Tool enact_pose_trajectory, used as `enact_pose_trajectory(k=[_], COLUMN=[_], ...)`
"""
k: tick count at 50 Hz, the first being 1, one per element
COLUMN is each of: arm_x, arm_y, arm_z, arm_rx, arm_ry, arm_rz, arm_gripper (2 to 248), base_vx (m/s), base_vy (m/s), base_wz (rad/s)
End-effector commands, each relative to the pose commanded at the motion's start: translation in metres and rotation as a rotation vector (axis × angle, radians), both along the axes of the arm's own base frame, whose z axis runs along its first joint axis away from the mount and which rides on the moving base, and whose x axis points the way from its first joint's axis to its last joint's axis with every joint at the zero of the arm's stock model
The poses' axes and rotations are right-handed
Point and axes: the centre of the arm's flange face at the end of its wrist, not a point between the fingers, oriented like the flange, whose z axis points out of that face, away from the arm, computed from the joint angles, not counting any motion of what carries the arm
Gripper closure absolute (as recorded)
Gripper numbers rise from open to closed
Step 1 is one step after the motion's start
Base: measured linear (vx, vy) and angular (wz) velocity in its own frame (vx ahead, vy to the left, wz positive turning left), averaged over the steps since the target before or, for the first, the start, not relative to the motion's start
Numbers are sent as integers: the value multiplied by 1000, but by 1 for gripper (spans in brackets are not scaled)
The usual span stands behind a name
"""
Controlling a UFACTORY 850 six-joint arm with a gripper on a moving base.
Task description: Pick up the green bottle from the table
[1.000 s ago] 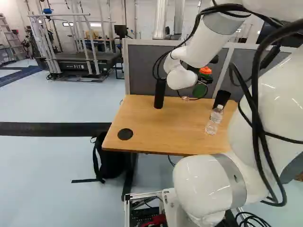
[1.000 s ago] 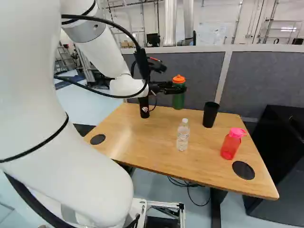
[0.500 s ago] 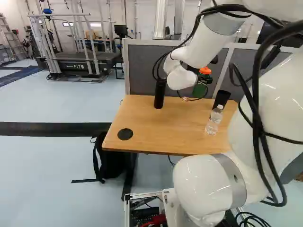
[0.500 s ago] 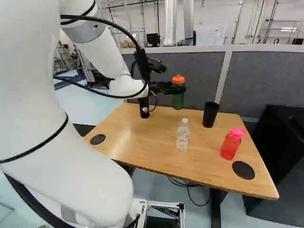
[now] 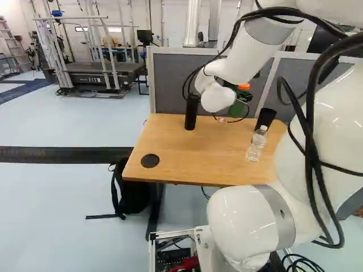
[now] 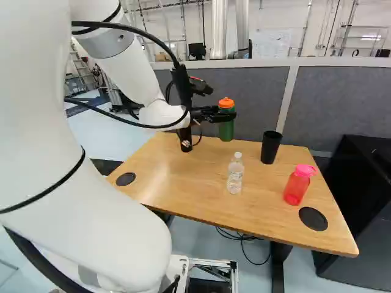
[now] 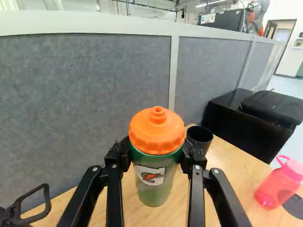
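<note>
At the far side of the table [image 6: 174, 174], your hand [image 6: 228, 115] has hold of the green bottle [image 6: 226, 130]. The tabletop is smooth, pale wood with a faint grain and a soft sheen, and two round, flat black discs are set into it, one at its left side in the right base view [image 6: 126, 179], one beside the pink bottle [image 6: 297, 184]. Behind it you have a divider [image 6: 342, 97] of mottled grey fabric in a light, straight frame. Your arm [image 6: 91, 207] is glossy, rounded white shell, looped with smooth black cable.

On the wood you see a ribbed, see-through clear bottle [image 6: 235, 174], a black cup [image 6: 270, 148] that narrows towards its foot, and a slim, dark cylinder [image 5: 191, 112]. The pink bottle is translucent, with a looped lid.

Looking along the hand [image 7: 155, 150], you see its black, jointed fingers closed on the green bottle from two sides, just below the lid [image 7: 157, 131]. That lid is bright orange, matte and domed, with a scalloped rim and a short round spout. Below it, the body is a smooth, slightly cloudy green cylinder, upright, bearing a white patch [image 7: 150, 175] with an orange mark. You cannot tell from these views whether its base touches the table.
</note>
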Motion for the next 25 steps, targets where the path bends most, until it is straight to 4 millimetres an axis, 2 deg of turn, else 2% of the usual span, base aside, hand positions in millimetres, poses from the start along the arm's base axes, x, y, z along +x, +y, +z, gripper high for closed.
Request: enact_pose_trajectory(k=[25], arm_x=[-17], arm_y=[10], arm_z=[-16], arm_rx=[-20], arm_ry=[6], arm_rz=[142], arm_gripper=[128], base_vx=[0], base_vy=[0], base_wz=[0])
